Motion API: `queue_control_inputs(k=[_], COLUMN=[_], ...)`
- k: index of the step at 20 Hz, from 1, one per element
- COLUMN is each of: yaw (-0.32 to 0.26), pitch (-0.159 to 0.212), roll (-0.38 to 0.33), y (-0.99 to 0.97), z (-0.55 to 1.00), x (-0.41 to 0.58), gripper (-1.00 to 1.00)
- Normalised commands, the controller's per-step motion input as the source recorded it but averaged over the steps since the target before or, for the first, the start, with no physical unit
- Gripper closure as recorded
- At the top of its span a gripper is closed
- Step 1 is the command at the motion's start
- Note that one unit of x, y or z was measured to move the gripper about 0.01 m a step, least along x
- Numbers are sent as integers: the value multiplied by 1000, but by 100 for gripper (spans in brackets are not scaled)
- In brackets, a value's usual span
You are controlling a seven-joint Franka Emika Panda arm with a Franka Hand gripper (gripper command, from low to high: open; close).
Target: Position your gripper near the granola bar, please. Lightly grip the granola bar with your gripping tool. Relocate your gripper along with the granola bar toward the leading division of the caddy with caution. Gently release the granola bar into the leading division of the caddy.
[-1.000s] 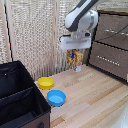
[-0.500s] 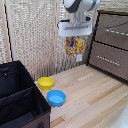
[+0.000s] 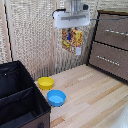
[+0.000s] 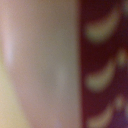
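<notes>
Granola bar (image 3: 72,40) hangs upright, long axis vertical, high above wooden table (image 3: 95,95), clamped under gripper (image 3: 72,27). Flat glossy packet, yellow-orange-red, white edge. Fingers hidden behind white head. Caddy (image 3: 20,100): black fabric, divider across, cropped at exterior view's left. Yellow bowl (image 3: 45,83), blue bowl (image 3: 56,97) beside it. Wrist view: blur only, pale and dark-red patches.

home-like room: brown drawer cabinet (image 3: 111,44), woven reed wall screen (image 3: 30,35), light wood tabletop (image 3: 95,100).
</notes>
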Motion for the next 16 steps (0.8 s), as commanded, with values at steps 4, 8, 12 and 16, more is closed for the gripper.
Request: queue_control_inputs(k=[4,8,12,16], yaw=[0,-70,-200,-221], pitch=[14,-7,-31,-15], roll=[-1,-9,-13,-7], y=[799,786,630,585], z=[412,313,214,144], x=[-24,-34,0,0], gripper=[100,100,100,100])
